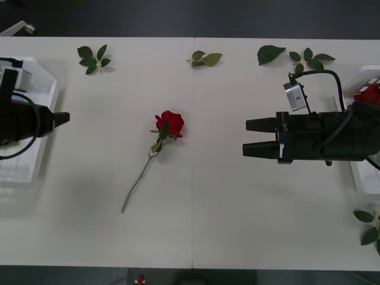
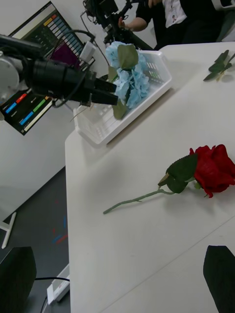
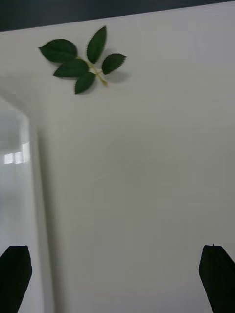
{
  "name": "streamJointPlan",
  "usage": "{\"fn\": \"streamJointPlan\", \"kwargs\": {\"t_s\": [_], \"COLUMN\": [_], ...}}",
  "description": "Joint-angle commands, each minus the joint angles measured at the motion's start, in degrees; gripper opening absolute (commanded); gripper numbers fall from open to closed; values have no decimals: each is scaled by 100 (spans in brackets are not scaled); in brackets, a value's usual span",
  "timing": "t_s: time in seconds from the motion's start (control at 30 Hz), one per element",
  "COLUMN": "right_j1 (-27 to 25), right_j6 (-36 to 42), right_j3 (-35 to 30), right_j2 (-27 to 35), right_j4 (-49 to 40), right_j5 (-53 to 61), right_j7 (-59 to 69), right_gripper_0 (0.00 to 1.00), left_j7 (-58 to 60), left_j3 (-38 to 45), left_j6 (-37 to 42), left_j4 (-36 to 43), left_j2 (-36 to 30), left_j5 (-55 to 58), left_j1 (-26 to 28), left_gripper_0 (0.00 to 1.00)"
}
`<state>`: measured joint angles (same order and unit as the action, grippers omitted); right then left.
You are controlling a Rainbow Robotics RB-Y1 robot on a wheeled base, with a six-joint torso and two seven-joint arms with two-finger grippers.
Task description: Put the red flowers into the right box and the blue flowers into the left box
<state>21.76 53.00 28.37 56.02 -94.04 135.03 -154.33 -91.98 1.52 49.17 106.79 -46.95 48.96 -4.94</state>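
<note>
Partly hidden behind the right gripper point(image 1: 244, 137), right box point(image 1: 367, 178) cut off at frame edge, one red rose point(image 1: 170, 124) well apart from its spread fingers, left gripper point(image 1: 64, 117) fingers apart over left box point(image 1: 41, 113).

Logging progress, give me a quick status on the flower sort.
Right gripper open, empty, facing the rose. Left gripper open beside left box. One red rose loose mid-table; blue flowers already boxed. Path unobstructed.

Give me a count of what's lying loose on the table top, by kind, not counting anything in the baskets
Red roses: 1
Green leaf sprigs: 5
Total: 6
</note>
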Motion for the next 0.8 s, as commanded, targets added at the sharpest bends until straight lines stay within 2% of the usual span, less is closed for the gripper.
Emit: {"fn": "streamJointPlan", "kwargs": {"t_s": [0.03,0.17,0.4,0.63,0.8], "right_j1": [83,83,83,83,83], "right_j6": [44,44,70,97,123], "right_j3": [-87,-87,-87,-87,-87], "right_j2": [225,225,225,243,278], "right_j4": [-132,-132,-124,-132,-132], "right_j5": [94,146,155,155,155], "right_j7": [-67,-67,-67,-67,-67], "right_gripper_0": [100,100,100,100,100], "left_j7": [-118,-197,-329,-452,-593], "left_j3": [-749,-1488,-2094,-2604,-2850], "left_j6": [-628,-865,-848,-795,-795], "left_j4": [-343,-466,-554,-1327,-2259], "left_j2": [-60,107,714,1320,1769], "left_j5": [26,-27,-124,-212,-317], "left_j1": [-297,-543,-1018,-1773,-2327], "left_gripper_0": [100,100,100,100,100]}}
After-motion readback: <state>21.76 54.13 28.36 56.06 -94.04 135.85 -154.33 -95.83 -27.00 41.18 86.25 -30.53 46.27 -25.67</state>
